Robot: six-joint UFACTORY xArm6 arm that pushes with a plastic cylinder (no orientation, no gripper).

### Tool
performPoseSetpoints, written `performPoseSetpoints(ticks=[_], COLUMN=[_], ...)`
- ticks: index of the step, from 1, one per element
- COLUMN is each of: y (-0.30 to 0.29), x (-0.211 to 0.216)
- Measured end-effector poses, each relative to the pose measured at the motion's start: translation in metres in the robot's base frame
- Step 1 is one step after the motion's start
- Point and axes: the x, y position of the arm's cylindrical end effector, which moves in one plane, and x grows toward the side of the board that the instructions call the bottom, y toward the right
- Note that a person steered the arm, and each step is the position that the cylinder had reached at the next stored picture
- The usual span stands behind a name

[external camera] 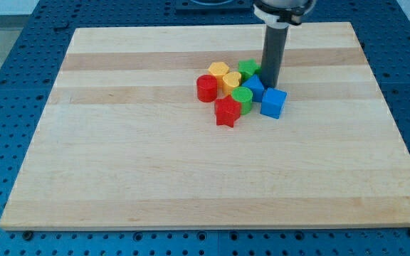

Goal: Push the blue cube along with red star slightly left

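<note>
The blue cube sits at the right end of a tight cluster of blocks near the board's upper middle. The red star lies at the cluster's bottom left, apart from the cube. My tip is just above the blue cube in the view, close to its upper edge and beside a second blue block. A green cylinder lies between the red star and the blue blocks.
A red cylinder, a yellow hexagon, a yellow heart-shaped block and a green star fill the cluster's left and top. The wooden board rests on a blue perforated table.
</note>
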Motion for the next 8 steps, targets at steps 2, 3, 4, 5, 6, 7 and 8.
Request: performPoseSetpoints(ticks=[2, 3, 4, 5, 6, 7, 8], y=[0.028, 0.028, 0.024, 0.022, 0.018, 0.013, 0.009], x=[0.02, 0.041, 0.053, 0.063, 0.071, 0.074, 0.074])
